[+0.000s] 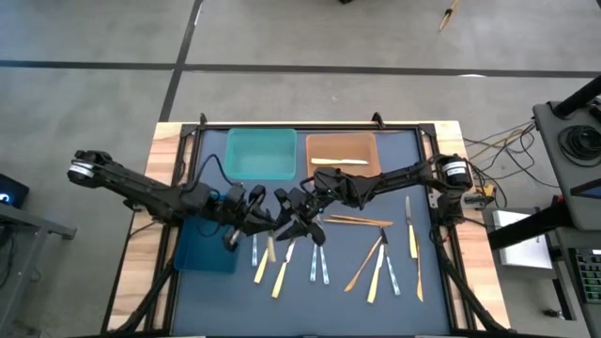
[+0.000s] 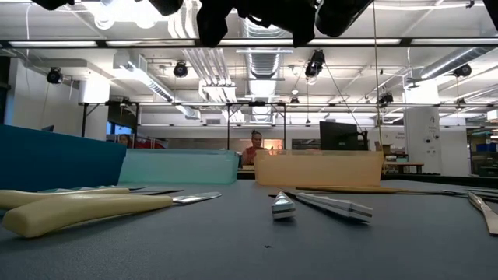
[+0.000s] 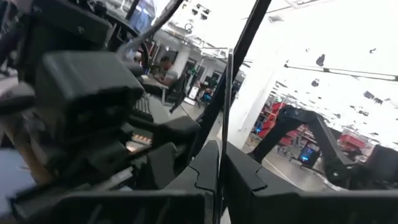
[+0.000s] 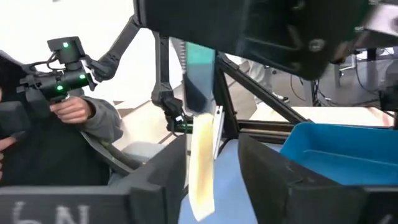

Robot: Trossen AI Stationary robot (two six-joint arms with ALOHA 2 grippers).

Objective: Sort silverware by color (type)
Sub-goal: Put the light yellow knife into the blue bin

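Observation:
Over the middle of the table my two grippers meet tip to tip. My left gripper (image 1: pixel 267 219) (image 3: pixel 221 163) is shut on a knife with a pale yellow handle (image 4: pixel 201 163) and a silvery blade (image 4: pixel 199 74). My right gripper (image 1: pixel 299 208) (image 4: pixel 213 163) is open, its fingers on either side of that handle, with a gap showing on one side. Several more pieces of silverware (image 1: pixel 319 264) lie flat on the dark mat, pale yellow (image 2: pixel 85 210), silvery (image 2: pixel 331 204) and orange-tan (image 1: pixel 362 222). My left gripper pinches the knife's blade (image 3: pixel 224 134) between its two fingers; the blade shows edge-on as a thin line running up from between them. The fingers come about level from the table's left. The knife is lifted clear of the table.
At the back of the mat stand a teal bin (image 1: pixel 261 153) and an orange-tan bin (image 1: pixel 342 148) with one pale piece in it; a blue bin (image 1: pixel 205 248) stands at the left. A person with a controller (image 4: pixel 62 81) sits beyond the table.

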